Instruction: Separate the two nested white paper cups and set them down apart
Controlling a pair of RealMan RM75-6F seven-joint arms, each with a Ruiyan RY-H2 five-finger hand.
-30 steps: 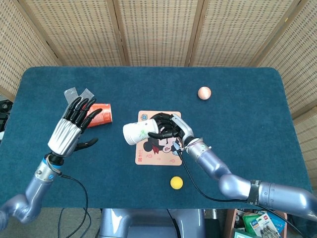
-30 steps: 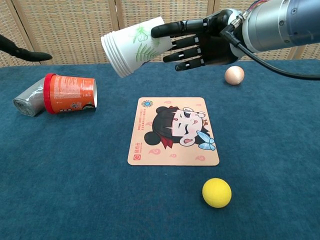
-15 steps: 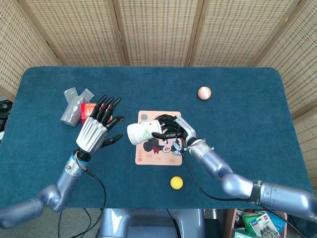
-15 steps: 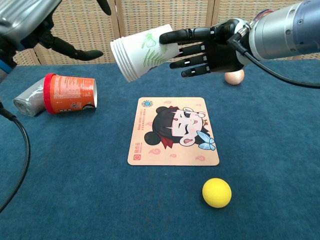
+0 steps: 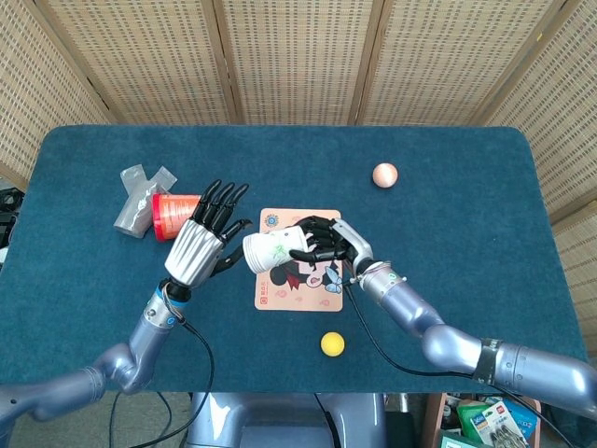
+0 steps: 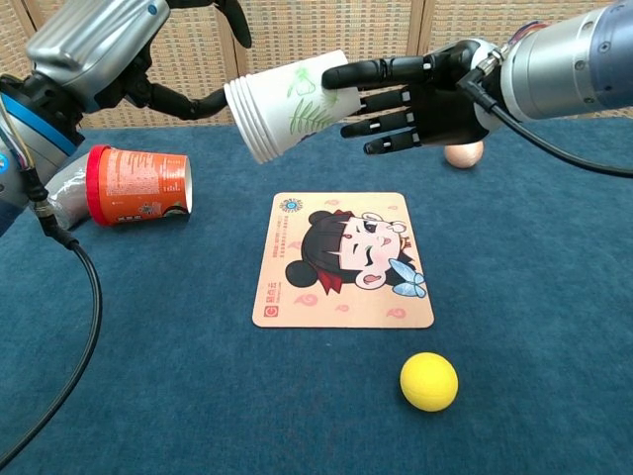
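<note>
- The chest view shows the nested paper cups (image 6: 287,104) held well above the desk (image 6: 554,297), lying sideways with stacked rims at the left end; the head view flattens this, so the cups (image 5: 273,250) seem to lie over the cartoon mat (image 5: 308,280).
- The head view shows both forearms and the whole left hand (image 5: 201,245); the chest view cuts the left hand (image 6: 94,40) at the top edge.
- The right hand (image 6: 410,94) grips the cups at their narrow end, one digit lying along the top and the others spread below.
- The left hand holds nothing, fingers apart, its fingertips just left of the cups' rims; touching or not cannot be told.
- A second ago the left hand hovered well to the left, over the orange tub (image 6: 138,185); it has come in beside the cups. The cups have shifted slightly right.
- Lying on the desk: the tub on its side against a grey packet (image 5: 140,191), a yellow ball (image 6: 428,381) before the mat, and a pinkish ball (image 5: 384,175) partly hidden behind the right hand in the chest view.
</note>
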